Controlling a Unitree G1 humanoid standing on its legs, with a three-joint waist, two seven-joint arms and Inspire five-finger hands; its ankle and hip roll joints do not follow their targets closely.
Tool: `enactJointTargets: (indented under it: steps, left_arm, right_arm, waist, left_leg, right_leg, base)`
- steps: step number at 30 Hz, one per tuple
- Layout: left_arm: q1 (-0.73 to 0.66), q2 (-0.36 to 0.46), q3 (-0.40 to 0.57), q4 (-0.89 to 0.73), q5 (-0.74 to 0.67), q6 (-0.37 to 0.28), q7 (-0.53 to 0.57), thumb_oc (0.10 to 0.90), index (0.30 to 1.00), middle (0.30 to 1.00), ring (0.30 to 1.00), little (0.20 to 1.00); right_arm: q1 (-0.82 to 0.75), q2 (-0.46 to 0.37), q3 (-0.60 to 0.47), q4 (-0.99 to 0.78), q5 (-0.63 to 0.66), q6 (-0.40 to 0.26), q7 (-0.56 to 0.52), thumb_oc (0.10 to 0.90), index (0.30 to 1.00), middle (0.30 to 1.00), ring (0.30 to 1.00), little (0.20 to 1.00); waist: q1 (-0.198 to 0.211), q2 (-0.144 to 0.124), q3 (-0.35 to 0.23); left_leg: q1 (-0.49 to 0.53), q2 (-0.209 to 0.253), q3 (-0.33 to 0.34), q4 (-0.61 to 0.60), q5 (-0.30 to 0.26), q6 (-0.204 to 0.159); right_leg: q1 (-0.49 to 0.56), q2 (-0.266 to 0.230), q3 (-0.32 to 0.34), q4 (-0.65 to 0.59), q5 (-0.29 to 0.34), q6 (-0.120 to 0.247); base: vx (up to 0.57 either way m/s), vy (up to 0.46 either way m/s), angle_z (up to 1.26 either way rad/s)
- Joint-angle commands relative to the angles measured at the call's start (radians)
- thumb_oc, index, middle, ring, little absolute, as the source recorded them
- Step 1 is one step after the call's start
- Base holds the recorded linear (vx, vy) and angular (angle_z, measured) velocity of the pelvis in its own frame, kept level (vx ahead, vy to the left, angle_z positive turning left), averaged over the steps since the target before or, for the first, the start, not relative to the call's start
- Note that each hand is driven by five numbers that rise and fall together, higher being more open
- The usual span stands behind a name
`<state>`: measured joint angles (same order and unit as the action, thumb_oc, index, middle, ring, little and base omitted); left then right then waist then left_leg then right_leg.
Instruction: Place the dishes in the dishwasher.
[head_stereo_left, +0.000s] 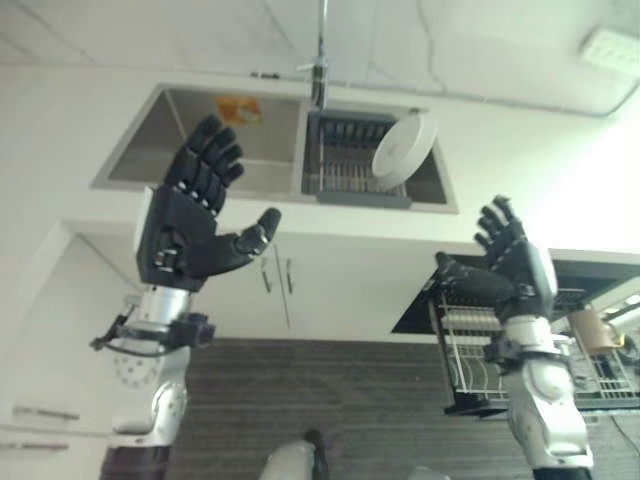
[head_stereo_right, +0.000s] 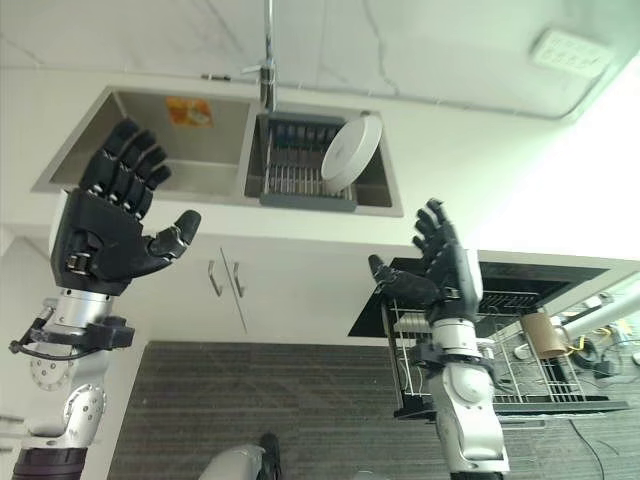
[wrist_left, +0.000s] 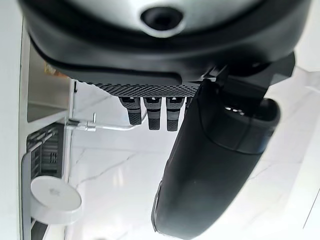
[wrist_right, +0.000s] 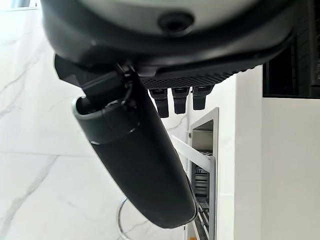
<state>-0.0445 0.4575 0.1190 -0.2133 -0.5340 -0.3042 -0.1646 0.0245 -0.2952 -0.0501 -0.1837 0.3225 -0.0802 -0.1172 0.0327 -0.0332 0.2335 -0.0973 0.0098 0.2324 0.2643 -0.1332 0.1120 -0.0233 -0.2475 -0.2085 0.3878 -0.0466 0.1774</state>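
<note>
The white plate (head_stereo_left: 404, 148) stands on its edge, tilted, in the dark dish rack (head_stereo_left: 348, 160) that sits in the right basin of the steel sink (head_stereo_left: 200, 140). The sink is set into the white counter (head_stereo_left: 520, 170), and the plate leans at the right end of the rack, near the right wall of the basin. A thin faucet (head_stereo_left: 321, 60) rises at the back edge of the sink, about over the divider between the two basins.

The left hand (head_stereo_left: 185, 235) is held up in the air in front of the left basin, with the palm open. Its fingers (head_stereo_left: 205, 165) are straight and spread, the thumb stands out to the side, and it holds nothing. The right hand (head_stereo_right: 445, 275) is also raised and empty, in front of the counter's front edge at the right side; its fingers are straight and a little apart.

Behind and below the right hand, the dishwasher (head_stereo_right: 560, 275) is open and its wire rack (head_stereo_right: 500, 365) is pulled out. A brownish object lies at the right part of this rack, perhaps a cup; it is too small to tell. White cabinet doors (head_stereo_left: 310, 290) with two small handles are under the sink.
</note>
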Motion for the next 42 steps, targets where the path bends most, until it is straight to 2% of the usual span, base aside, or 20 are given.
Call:
enactJointTargets:
  steps: [1,3,4,5,8,9,11,15,17,18,20,23,25,28,29,32,38,42]
  left_arm:
    - [-0.026,0.017,0.007,-0.126,0.026,-0.082,-0.010,0.800,0.900,0.900,0.900,0.900]
    - [-0.019,0.009,0.004,-0.140,0.051,-0.072,-0.017,0.800,0.900,0.900,0.900,0.900]
    - [-0.021,0.005,-0.005,-0.142,0.058,-0.067,-0.020,0.800,0.900,0.900,0.900,0.900]
    - [-0.030,-0.001,-0.027,-0.142,0.078,-0.053,-0.017,0.800,0.900,0.900,0.900,0.900]
    - [-0.029,0.005,-0.028,-0.140,0.093,-0.050,-0.012,0.800,0.900,0.900,0.900,0.900]
    - [-0.014,0.004,-0.030,-0.141,0.041,-0.023,-0.016,0.800,0.900,0.900,0.900,0.900]
    - [-0.002,-0.020,-0.034,-0.130,-0.050,-0.004,-0.017,0.800,0.900,0.900,0.900,0.900]
    - [-0.005,-0.052,-0.050,-0.117,-0.086,0.001,-0.037,0.800,0.900,0.900,0.900,0.900]
    - [0.006,-0.057,-0.048,-0.111,-0.110,-0.007,-0.056,0.800,0.900,0.900,0.900,0.900]
    - [0.016,-0.062,-0.046,-0.112,-0.116,-0.016,-0.062,0.800,0.900,0.900,0.900,0.900]
    - [0.028,-0.068,-0.043,-0.108,-0.112,-0.038,-0.057,0.800,0.900,0.900,0.900,0.900]
    - [0.050,-0.066,-0.035,-0.116,-0.119,-0.051,-0.046,0.800,0.900,0.900,0.900,0.900]
    - [0.049,-0.070,-0.037,-0.114,-0.114,-0.058,-0.041,0.800,0.900,0.900,0.900,0.900]
    - [0.014,-0.053,-0.062,-0.095,-0.068,-0.081,-0.014,0.800,0.900,0.900,0.900,0.900]
    - [0.001,-0.050,-0.066,-0.091,-0.050,-0.088,-0.008,0.800,0.900,0.900,0.900,0.900]
    - [-0.026,-0.041,-0.080,-0.083,-0.009,-0.096,0.025,0.800,0.900,0.900,0.900,0.900]
    - [-0.066,-0.029,-0.128,-0.051,0.019,-0.079,0.063,0.800,0.900,0.900,0.900,0.900]
    - [-0.088,-0.014,-0.149,-0.024,0.026,-0.077,0.067,0.800,0.900,0.900,0.900,0.900]
  right_arm:
    - [-0.061,-0.109,-0.095,-0.071,0.027,-0.087,-0.013,0.800,0.900,0.900,0.900,0.900]
    - [-0.061,-0.115,-0.102,-0.062,0.116,-0.079,0.016,0.800,0.900,0.900,0.900,0.900]
    - [-0.056,-0.115,-0.106,-0.059,0.130,-0.097,0.021,0.800,0.900,0.900,0.900,0.900]
    - [-0.063,-0.106,-0.096,-0.059,0.113,-0.152,0.015,0.800,0.900,0.900,0.900,0.900]
    - [-0.075,-0.107,-0.084,-0.054,0.083,-0.166,0.009,0.800,0.900,0.900,0.900,0.900]
    - [-0.072,-0.129,-0.078,-0.055,0.096,-0.156,0.063,0.800,0.900,0.900,0.900,0.900]
    - [-0.072,-0.141,-0.071,-0.053,0.093,-0.138,0.101,0.800,0.900,0.900,0.900,0.900]
    - [-0.064,-0.151,-0.083,-0.052,0.095,-0.130,0.112,0.800,0.900,0.900,0.900,0.900]
    - [-0.050,-0.161,-0.101,-0.050,0.099,-0.124,0.112,0.800,0.900,0.900,0.900,0.900]
    - [-0.047,-0.161,-0.106,-0.048,0.103,-0.125,0.119,0.800,0.900,0.900,0.900,0.900]
    - [-0.064,-0.148,-0.100,-0.034,0.093,-0.120,0.132,0.800,0.900,0.900,0.900,0.900]
    - [-0.062,-0.150,-0.091,-0.042,0.088,-0.117,0.134,0.800,0.900,0.900,0.900,0.900]
    - [-0.061,-0.156,-0.086,-0.047,0.097,-0.115,0.137,0.800,0.900,0.900,0.900,0.900]
    - [-0.066,-0.164,-0.080,-0.058,0.226,-0.097,0.149,0.800,0.900,0.900,0.900,0.900]
    - [-0.076,-0.145,-0.075,-0.063,0.271,-0.083,0.151,0.800,0.900,0.900,0.900,0.900]
    - [-0.102,-0.129,-0.047,-0.062,0.257,-0.097,0.120,0.800,0.900,0.900,0.900,0.900]
    - [-0.193,-0.162,-0.037,-0.016,0.280,-0.134,0.045,0.800,0.900,0.900,0.900,0.900]
    - [-0.268,-0.168,-0.036,0.065,0.373,-0.165,-0.002,0.800,0.900,0.900,0.900,0.900]
  waist:
    - [-0.012,0.028,-0.064]
    - [-0.024,0.018,-0.061]
    - [-0.039,0.013,-0.060]
    - [-0.057,0.007,-0.061]
    - [-0.060,0.007,-0.059]
    - [-0.057,0.006,-0.072]
    - [-0.060,0.011,-0.085]
    - [-0.069,0.012,-0.077]
    - [-0.070,0.006,-0.069]
    - [-0.069,0.007,-0.059]
    - [-0.072,0.022,-0.050]
    - [-0.064,0.043,-0.054]
    - [-0.064,0.046,-0.062]
    - [-0.073,0.045,-0.086]
    - [-0.070,0.043,-0.091]
    - [-0.058,0.035,-0.093]
    - [-0.024,0.014,-0.097]
    - [0.005,0.006,-0.108]
  left_leg:
    - [-0.036,0.047,-0.154,0.036,0.001,-0.132]
    - [-0.030,0.032,-0.154,0.036,-0.013,-0.133]
    - [-0.024,0.018,-0.161,0.036,-0.022,-0.129]
    - [-0.005,0.000,-0.166,0.036,-0.048,-0.121]
    - [0.018,0.002,-0.159,0.036,-0.068,-0.120]
    - [0.032,-0.006,-0.163,0.036,-0.082,-0.117]
    - [0.048,0.003,-0.147,0.036,-0.087,-0.124]
    - [0.087,0.020,-0.090,0.036,-0.058,-0.153]
    - [0.114,0.025,-0.062,0.036,0.017,-0.177]
    - [0.100,0.042,-0.060,0.036,0.042,-0.187]
    - [0.060,0.082,-0.052,0.036,-0.003,-0.189]
    - [0.000,0.112,-0.104,0.036,0.006,-0.207]
    - [-0.011,0.109,-0.131,0.036,-0.004,-0.204]
    - [-0.011,0.104,-0.151,0.036,-0.025,-0.201]
    - [-0.008,0.100,-0.158,0.036,-0.030,-0.197]
    - [-0.003,0.087,-0.170,0.036,-0.041,-0.186]
    - [0.008,0.070,-0.179,0.036,-0.058,-0.169]
    - [0.014,0.065,-0.183,0.036,-0.066,-0.162]
  right_leg:
    - [0.006,0.073,-0.058,-0.088,-0.016,-0.029]
    - [-0.058,0.099,-0.017,-0.088,-0.055,-0.045]
    - [-0.090,0.117,0.025,-0.088,-0.051,-0.048]
    - [-0.144,0.119,0.062,-0.088,-0.009,-0.039]
    - [-0.162,0.114,0.044,-0.088,0.003,-0.038]
    - [-0.159,0.128,0.046,-0.088,-0.011,-0.048]
    - [-0.139,0.144,0.046,-0.088,-0.031,-0.066]
    - [-0.108,0.148,0.029,-0.088,-0.048,-0.090]
    - [-0.095,0.131,0.024,-0.088,-0.053,-0.099]
    - [-0.089,0.130,0.029,-0.088,-0.055,-0.100]
    - [-0.092,0.133,0.045,-0.088,-0.060,-0.089]
    - [-0.088,0.143,0.075,-0.088,-0.073,-0.079]
    - [-0.089,0.135,0.088,-0.088,-0.081,-0.075]
    - [-0.088,0.114,0.072,-0.088,-0.083,-0.063]
    - [-0.085,0.108,0.066,-0.088,-0.083,-0.061]
    - [-0.077,0.095,0.055,-0.088,-0.083,-0.057]
    - [-0.060,0.077,0.036,-0.088,-0.086,-0.051]
    - [-0.047,0.068,0.024,-0.088,-0.092,-0.049]
  base:
    - [0.12,-0.049,-0.33]
    - [0.15,-0.087,-0.26]
    - [0.28,-0.190,0.04]
    - [0.24,-0.183,0.24]
    - [0.22,-0.246,0.48]
    - [0.33,-0.326,0.05]
    - [0.29,-0.250,-0.08]
    - [0.18,-0.152,-0.04]
    - [0.14,-0.095,0.18]
    - [0.08,0.003,0.23]
    - [0.10,0.131,0.15]
    - [0.12,0.179,-0.02]
    - [0.12,0.203,-0.31]
    - [0.11,0.174,-0.18]
    - [0.06,0.080,0.06]
    - [0.04,0.078,0.20]
    - [0.01,0.043,0.14]
    - [0.01,0.023,0.08]
